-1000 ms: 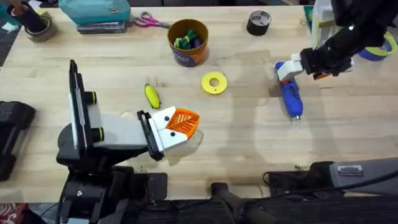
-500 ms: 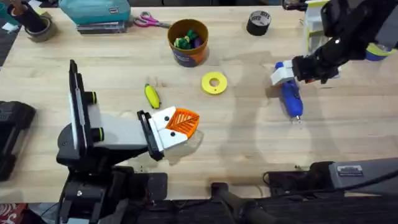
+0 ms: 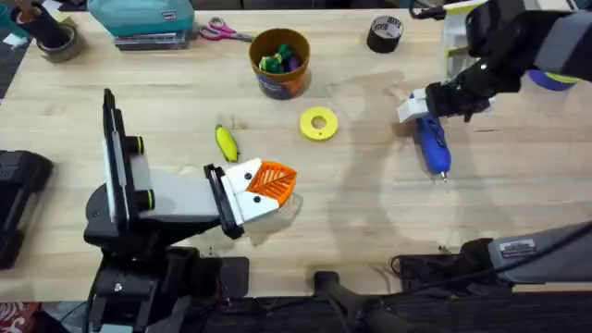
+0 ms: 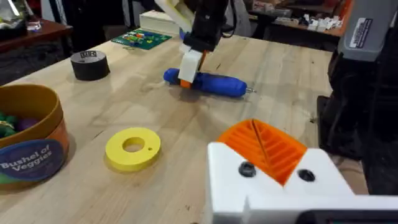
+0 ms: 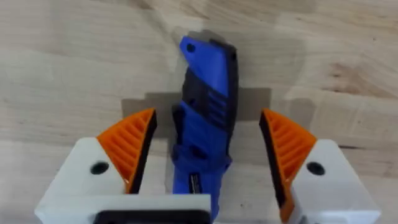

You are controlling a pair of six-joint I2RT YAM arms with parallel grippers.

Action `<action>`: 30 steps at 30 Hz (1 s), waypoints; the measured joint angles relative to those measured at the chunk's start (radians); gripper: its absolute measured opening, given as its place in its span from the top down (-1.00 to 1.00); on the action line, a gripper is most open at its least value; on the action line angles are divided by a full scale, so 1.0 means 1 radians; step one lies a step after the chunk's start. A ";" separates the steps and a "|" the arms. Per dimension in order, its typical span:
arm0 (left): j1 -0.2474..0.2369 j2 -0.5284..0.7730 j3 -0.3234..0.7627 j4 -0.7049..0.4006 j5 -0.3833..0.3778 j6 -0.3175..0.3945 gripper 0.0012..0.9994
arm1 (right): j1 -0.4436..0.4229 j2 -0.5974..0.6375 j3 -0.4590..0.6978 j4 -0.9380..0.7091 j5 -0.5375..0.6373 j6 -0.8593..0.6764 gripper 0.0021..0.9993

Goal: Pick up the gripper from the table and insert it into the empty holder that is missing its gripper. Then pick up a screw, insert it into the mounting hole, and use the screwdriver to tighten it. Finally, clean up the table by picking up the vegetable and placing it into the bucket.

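Blue screwdriver [image 3: 430,143] flat on table; yellow vegetable [image 3: 226,142] outside bucket [image 3: 280,61].

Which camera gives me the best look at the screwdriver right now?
The right wrist view: the screwdriver lies on the table between the right gripper's open orange fingers, its blue body sharp. The overhead view shows it whole but small. The left wrist view shows it side-on, farther off.

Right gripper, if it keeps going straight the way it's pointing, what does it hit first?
Most likely the screwdriver: the right gripper points down at it with open fingers either side of its blue body, the table right beneath.
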 joint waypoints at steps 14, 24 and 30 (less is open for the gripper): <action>0.000 0.000 0.000 0.000 0.000 0.000 0.99 | 0.002 0.074 0.004 0.035 -0.012 -0.009 -0.81; 0.000 0.000 0.000 0.000 0.000 0.000 0.99 | 0.003 0.074 0.007 0.012 -0.007 -0.016 -0.59; 0.000 0.000 0.000 0.000 0.000 0.000 0.99 | 0.004 0.074 0.008 0.007 0.002 -0.017 -0.41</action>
